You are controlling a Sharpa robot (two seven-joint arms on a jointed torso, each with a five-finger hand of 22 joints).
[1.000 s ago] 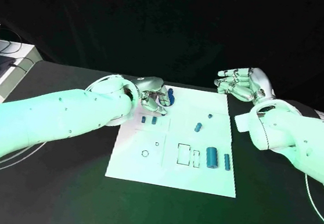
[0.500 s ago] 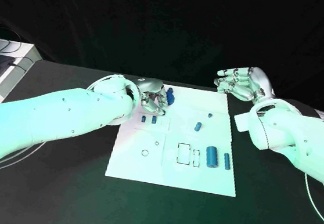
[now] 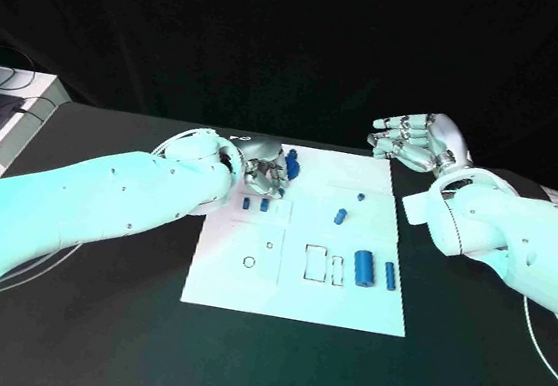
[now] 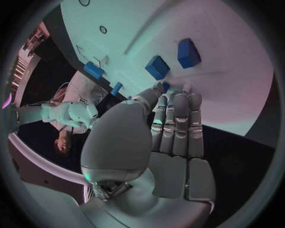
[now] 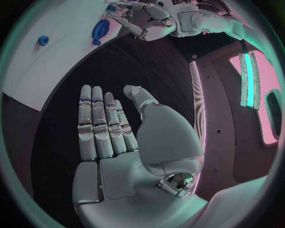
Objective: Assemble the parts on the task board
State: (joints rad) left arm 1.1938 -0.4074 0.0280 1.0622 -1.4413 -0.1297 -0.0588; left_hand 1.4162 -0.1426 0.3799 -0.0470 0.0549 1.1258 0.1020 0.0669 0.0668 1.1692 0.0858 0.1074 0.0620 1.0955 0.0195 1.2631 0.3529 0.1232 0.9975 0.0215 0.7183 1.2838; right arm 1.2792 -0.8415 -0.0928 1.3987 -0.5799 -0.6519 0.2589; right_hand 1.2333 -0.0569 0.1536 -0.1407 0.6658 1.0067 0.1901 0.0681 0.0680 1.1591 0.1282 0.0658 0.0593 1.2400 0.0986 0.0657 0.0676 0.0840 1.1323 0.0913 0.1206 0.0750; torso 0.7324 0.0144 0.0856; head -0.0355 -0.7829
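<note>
Nearest, the white task board [image 3: 299,288] lies on the black tabletop [image 3: 81,321], its close half bare except for drawn outlines and two blue parts. Toward its right edge, the two blue parts [image 3: 364,268] stand side by side beside a drawn rectangle, and a smaller blue piece [image 3: 342,219] lies a little farther on. Beyond that, the left hand [image 3: 265,172] rests at the board's far left corner, with a pair of small blue blocks [image 3: 256,205] just on its near side; the head view hides what its fingers do. The left wrist view supplies that: the fingers lie straight and together, tips down on the board around a small blue part [image 4: 166,87], thumb alongside, and whether it is actually gripped I cannot tell. Farthest, the right hand [image 3: 417,141] hangs off the board's far right corner above the tabletop; its own wrist view shows a flat palm, fingers extended, holding nothing, and a blue ring-shaped part [image 5: 100,30] near the left hand.
</note>
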